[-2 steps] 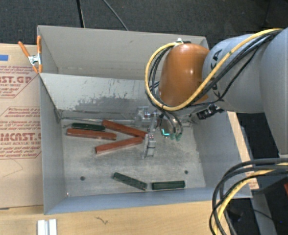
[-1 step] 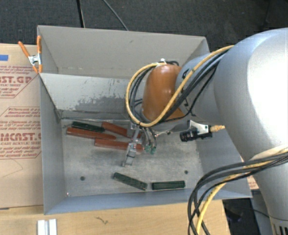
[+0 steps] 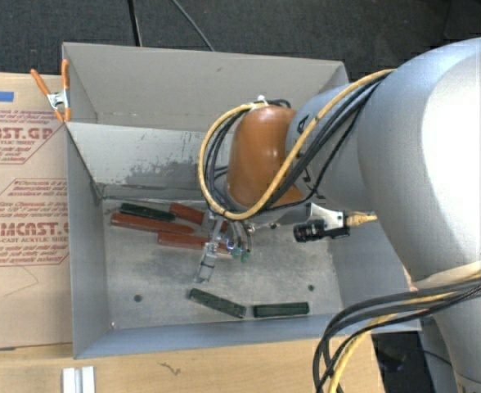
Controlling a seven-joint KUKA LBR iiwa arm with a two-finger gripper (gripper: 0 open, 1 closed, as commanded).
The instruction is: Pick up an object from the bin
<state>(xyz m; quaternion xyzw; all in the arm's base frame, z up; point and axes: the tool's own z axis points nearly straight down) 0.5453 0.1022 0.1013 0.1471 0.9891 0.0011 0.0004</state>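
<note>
Camera view: top-down-ish look into the grey metal bin (image 3: 150, 97), with the big pale arm (image 3: 420, 162) in from the right side and bent down over the middle.
Wrist: it had its orange cover (image 3: 261, 158) on, with yellow and black cables (image 3: 213, 166) looped round it. A little black cylinder (image 3: 316, 231) stuck out sideways toward the bin's right wall.
Gripper: the gripper (image 3: 227, 250) was low over the bin floor, pretty much dead centre.
Claw state: honestly couldn't tell if it was wide, narrow or had anything in it, since the wrist and cables sat right over it.
Closest thing: the reddish-brown sticks (image 3: 179, 238), a loose bunch of flat bars lying on the floor from near the left wall toward the centre. The right end of the nearest bar was just beside the gripper, on the left-wall side.
Same bunch: one dark green bar (image 3: 149, 211) lay along the far side of it, touching the brown ones.
Small bit: a pale grey piece (image 3: 207, 267) sat tilted just beside the gripper, toward the near edge. Couldn't tell if the two touched.
Near edge: a left green stick (image 3: 217, 303) and a right green stick (image 3: 280, 309) lay almost end to end by the near wall, well apart from the bunch.
</note>
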